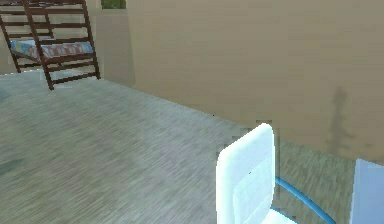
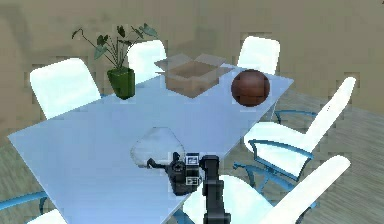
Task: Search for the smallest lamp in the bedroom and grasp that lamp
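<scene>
In the arm side view my arm rises from the bottom edge over a pale blue table. The gripper sits at its far end, left of the two white marker squares. A clear, glassy rounded thing lies on the tabletop right at the gripper. I cannot tell whether the gripper holds anything.
On the table stand a leafy plant in a green pot, an open cardboard box and a brown ball. White chairs ring the table. The forward view has a wooden bunk bed far left, a tan wall, carpet and a white chair.
</scene>
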